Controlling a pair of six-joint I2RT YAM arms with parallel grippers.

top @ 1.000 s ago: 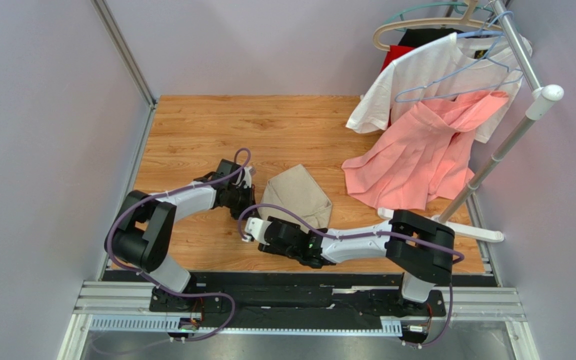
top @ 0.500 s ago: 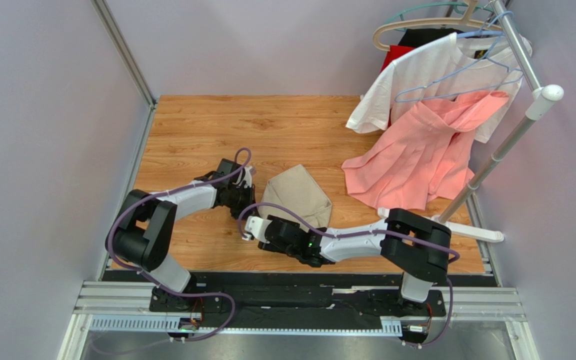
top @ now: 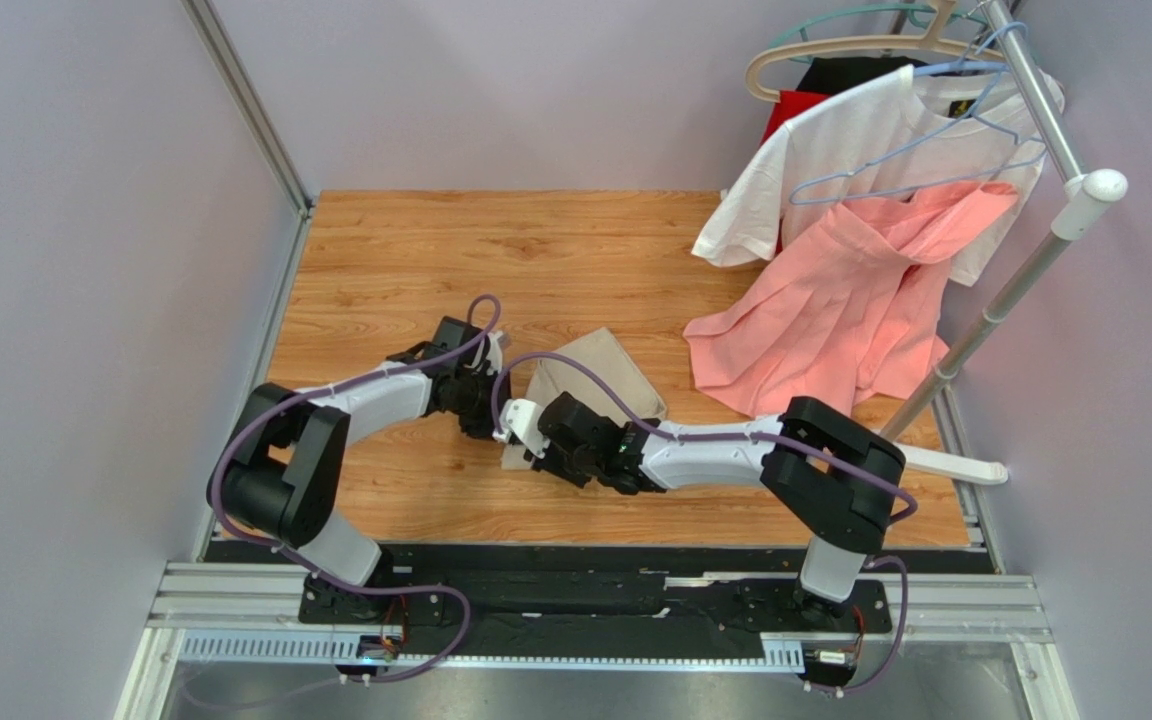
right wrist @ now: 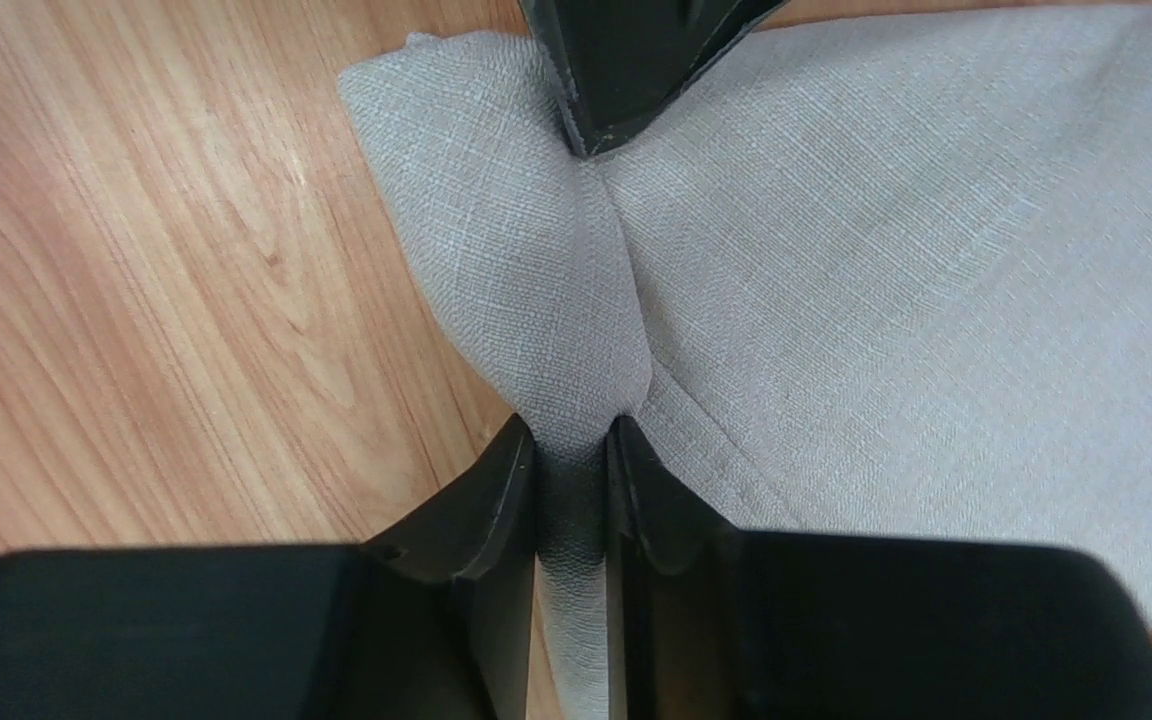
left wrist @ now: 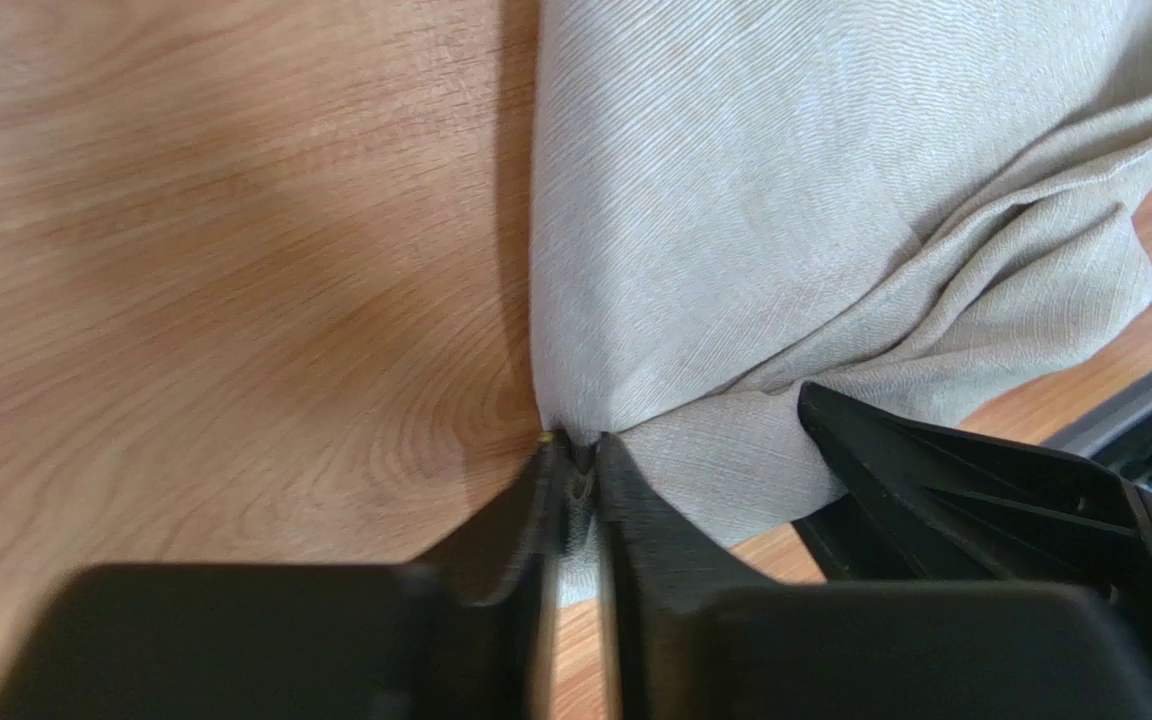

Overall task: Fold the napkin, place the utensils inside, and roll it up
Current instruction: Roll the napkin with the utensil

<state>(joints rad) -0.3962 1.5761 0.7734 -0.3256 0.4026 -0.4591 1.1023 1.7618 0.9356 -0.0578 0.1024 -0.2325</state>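
Folding is the step in hand: left gripper (left wrist: pixel 573 468) and right gripper (right wrist: pixel 573 450) are each clamped on a bunched edge of the napkin (top: pixel 605 378) on the table (top: pixel 387 255), so the left one can let go and move off to the left while the right one stays at the napkin.

Left arm (top: pixel 372 393) and right arm (top: pixel 705 447) meet at the napkin (top: pixel 612 365)

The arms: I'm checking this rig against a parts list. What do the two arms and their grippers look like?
Both the left arm and the right arm have white links between bulky black joints, with a purple cable looping along each. The left gripper and the right gripper end in matte black, wedge-shaped fingers. No markings are legible.
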